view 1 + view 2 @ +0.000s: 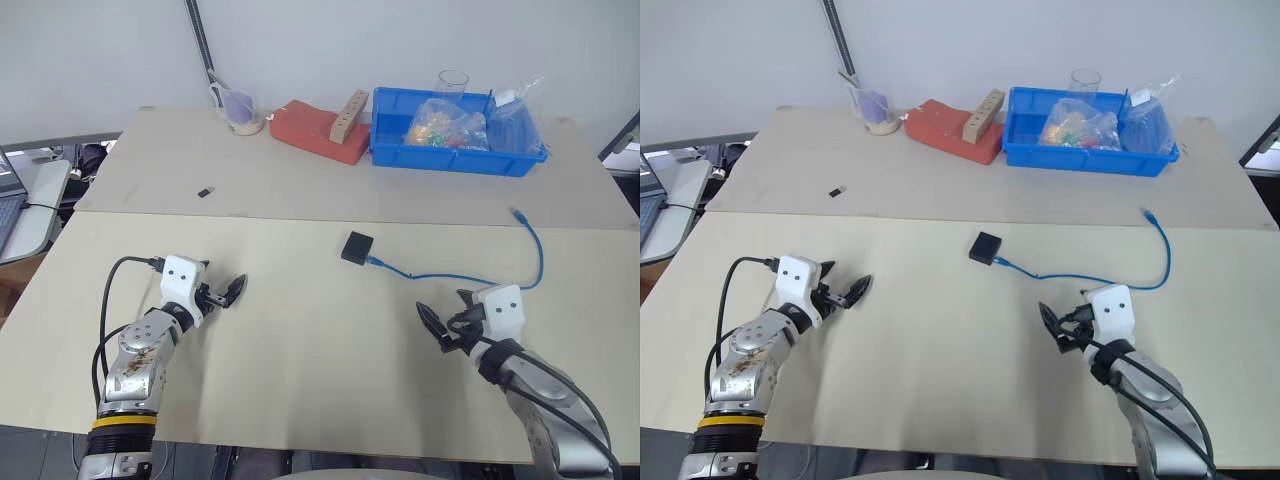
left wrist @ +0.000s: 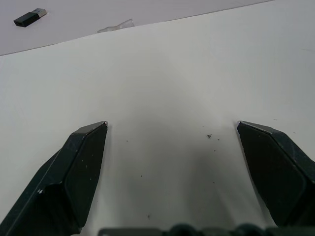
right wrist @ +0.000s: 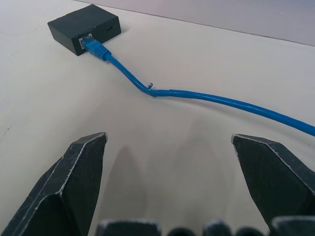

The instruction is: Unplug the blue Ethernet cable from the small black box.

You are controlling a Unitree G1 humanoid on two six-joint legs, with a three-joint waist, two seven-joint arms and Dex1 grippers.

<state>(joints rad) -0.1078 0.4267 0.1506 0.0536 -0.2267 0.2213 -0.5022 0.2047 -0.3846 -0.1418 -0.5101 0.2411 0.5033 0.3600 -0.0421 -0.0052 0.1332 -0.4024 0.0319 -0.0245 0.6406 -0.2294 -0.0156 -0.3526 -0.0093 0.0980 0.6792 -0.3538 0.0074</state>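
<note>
Head views: small matte-black squarish flat box (image 1: 357,247) lying near the middle of the pale beige matte tabletop (image 1: 300,350), thin bright-blue Ethernet cable (image 1: 470,277) plugged into its side and curving off to the right, then back up to a free plug end. Left tool (image 1: 228,292) spread wide, empty, hovering low at the near left, well apart from the box. Right tool (image 1: 437,326) likewise spread, empty, near the cable's middle stretch, nothing between it and the box. Along the far edge: blue plastic bin (image 1: 455,156) holding crinkled clear bags and a clear cup, red block (image 1: 320,130) with a tan wooden strip on it, small clear cup (image 1: 240,112). Tiny black chip-like piece (image 1: 205,190) alone at far left.

Left wrist view: two black tapered fingers (image 2: 83,167) wide apart over bare, speckled tabletop; tiny black piece far off.

Right wrist view: black fingers (image 3: 78,182) wide apart; blue cable crossing ahead, slightly kinked, plug seated in the box's port.
</note>
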